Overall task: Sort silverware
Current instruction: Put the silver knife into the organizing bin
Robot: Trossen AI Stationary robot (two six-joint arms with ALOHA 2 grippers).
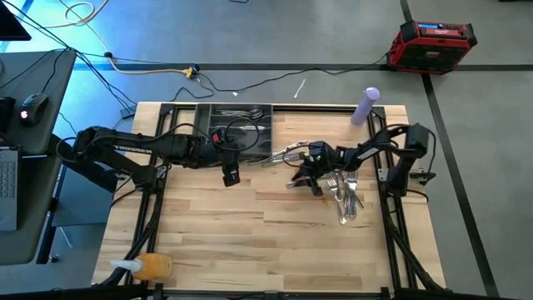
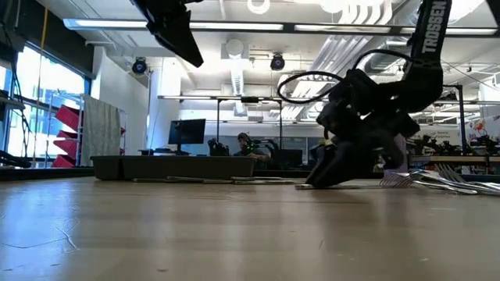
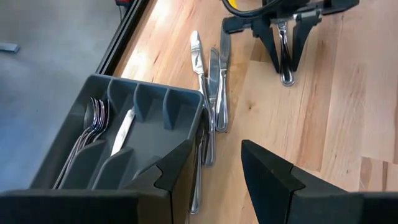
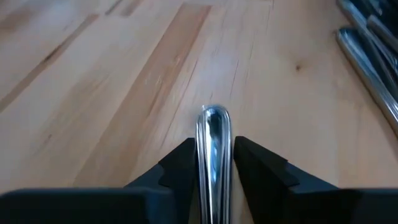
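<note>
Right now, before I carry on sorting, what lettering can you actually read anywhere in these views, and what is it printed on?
"TROSSEN": white letters running down the right arm in the low view.
"TROSSEN": on the right arm in the high view, small and only just legible.
Red case on the floor: it carries a label, too small to read.
Silverware, tray, purple bottle: no readable text.

One shiny silver utensil (image 4: 213,155) lies flat on the bench; more silverware (image 1: 348,198) is piled nearby, others sit in the tray.
</note>
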